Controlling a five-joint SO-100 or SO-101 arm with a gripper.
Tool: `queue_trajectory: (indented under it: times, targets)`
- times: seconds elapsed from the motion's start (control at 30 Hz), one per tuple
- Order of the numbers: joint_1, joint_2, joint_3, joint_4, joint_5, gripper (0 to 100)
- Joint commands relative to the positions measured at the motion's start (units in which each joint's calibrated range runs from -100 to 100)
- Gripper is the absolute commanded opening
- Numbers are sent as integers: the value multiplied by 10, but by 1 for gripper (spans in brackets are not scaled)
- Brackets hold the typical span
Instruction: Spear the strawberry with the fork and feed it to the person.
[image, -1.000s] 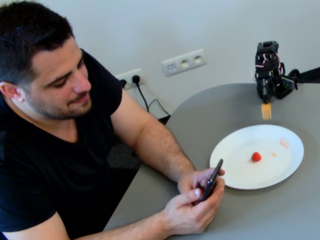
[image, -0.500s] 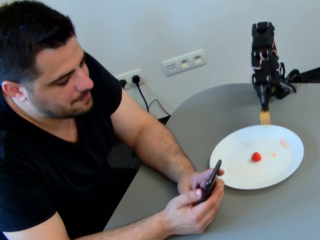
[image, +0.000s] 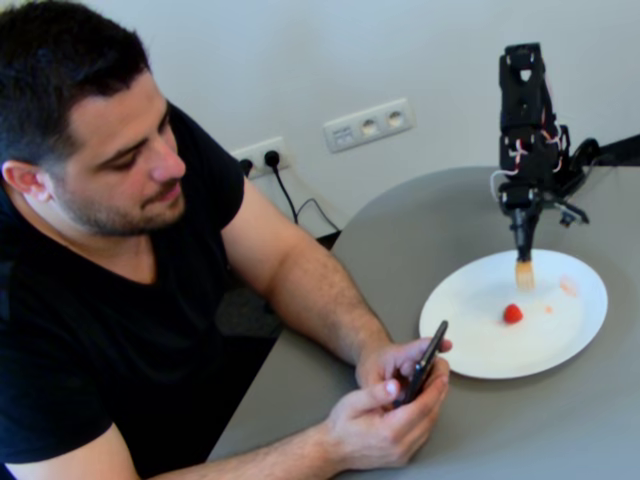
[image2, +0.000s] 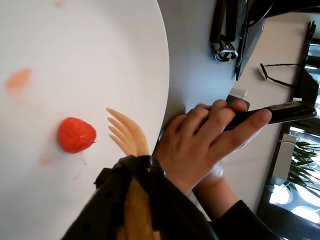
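The strawberry (image: 512, 314) is a small red piece lying on the white plate (image: 470, 345). My gripper (image: 523, 243) points straight down over the plate's far side, shut on the yellow-orange fork (image: 524, 274). The tines hang just above the plate, a little behind and right of the strawberry. In the wrist view the fork (image2: 127, 134) sits just right of the strawberry (image2: 76, 135), not touching it, over the plate (image2: 100, 50); black wrapping hides the gripper (image2: 134, 187). The person (image: 100, 160), in a black T-shirt, sits at left and looks down at a phone (image: 422, 365).
The person's hands (image2: 200, 145) hold the phone (image2: 265, 114) right at the plate's near-left rim. Faint pinkish smears (image2: 19, 80) mark the plate. The grey round table (image: 560, 430) ends left of the plate. Wall sockets (image: 368, 124) with a black plug (image: 272, 160) are behind.
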Motion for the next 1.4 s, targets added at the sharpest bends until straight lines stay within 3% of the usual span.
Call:
queue_trajectory:
  times: [0.0,0.33,0.4,1.23,1.37]
  targets:
    - [37,28,-53,-8,2,1]
    - [40,21,-46,4,-3,1]
    - [40,21,-53,79,-22,1]
    - [25,24,-82,76,-22,1]
    - [24,32,-54,5,-20,1]
